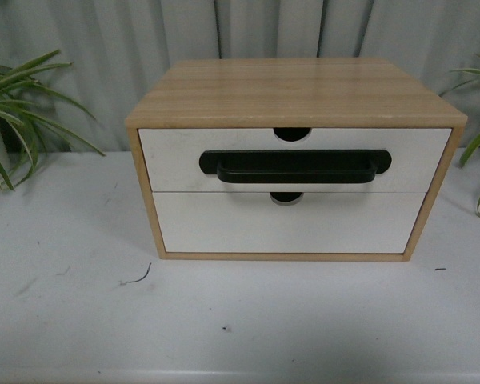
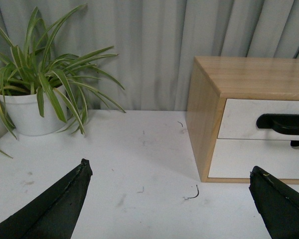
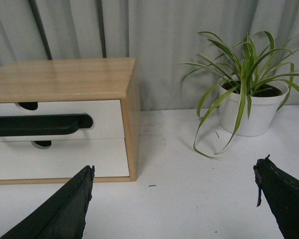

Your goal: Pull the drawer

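Observation:
The drawer [image 1: 176,160] is the upper one in a light wood cabinet [image 1: 296,92]. It has a white front, a long black bar handle [image 1: 294,166] and a half-round notch in its top edge. Its front sits level with the cabinet frame. Neither arm shows in the front view. My left gripper [image 2: 169,168] is open over the bare table, left of the cabinet, with the drawer [image 2: 244,117] ahead of its right finger. On the cabinet's right side my right gripper [image 3: 174,167] is also open and holds nothing; the drawer [image 3: 107,115] and handle [image 3: 40,124] lie ahead of its left finger.
A plain white drawer front [image 1: 288,228] without a handle sits below. Potted spider plants stand at both sides: one in a white pot [image 2: 30,112] on the left, another [image 3: 251,112] on the right. Grey curtain hangs behind. A small curled black scrap [image 1: 138,278] lies on the white table.

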### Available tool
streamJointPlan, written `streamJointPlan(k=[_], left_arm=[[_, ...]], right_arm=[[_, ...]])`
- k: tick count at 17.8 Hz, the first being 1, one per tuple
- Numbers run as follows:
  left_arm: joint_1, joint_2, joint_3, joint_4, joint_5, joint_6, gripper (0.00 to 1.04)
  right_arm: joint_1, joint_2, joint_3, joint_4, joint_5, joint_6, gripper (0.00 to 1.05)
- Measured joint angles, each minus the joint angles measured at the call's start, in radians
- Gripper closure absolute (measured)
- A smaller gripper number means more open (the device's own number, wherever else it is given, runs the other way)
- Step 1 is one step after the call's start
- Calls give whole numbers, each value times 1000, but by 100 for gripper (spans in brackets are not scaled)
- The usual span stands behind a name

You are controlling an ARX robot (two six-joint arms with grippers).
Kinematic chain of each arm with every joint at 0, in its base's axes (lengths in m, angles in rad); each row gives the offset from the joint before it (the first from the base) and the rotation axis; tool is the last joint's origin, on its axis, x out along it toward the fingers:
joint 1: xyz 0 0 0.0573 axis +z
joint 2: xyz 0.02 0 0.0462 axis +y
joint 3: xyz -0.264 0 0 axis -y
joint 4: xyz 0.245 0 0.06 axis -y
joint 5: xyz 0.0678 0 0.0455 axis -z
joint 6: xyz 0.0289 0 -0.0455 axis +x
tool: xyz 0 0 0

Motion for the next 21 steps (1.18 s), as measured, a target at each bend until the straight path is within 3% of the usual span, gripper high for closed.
streamJointPlan(k=[21], left_arm=[[0,0,0,0,0,0,7]], right_arm=[[0,0,0,0,0,0,6]])
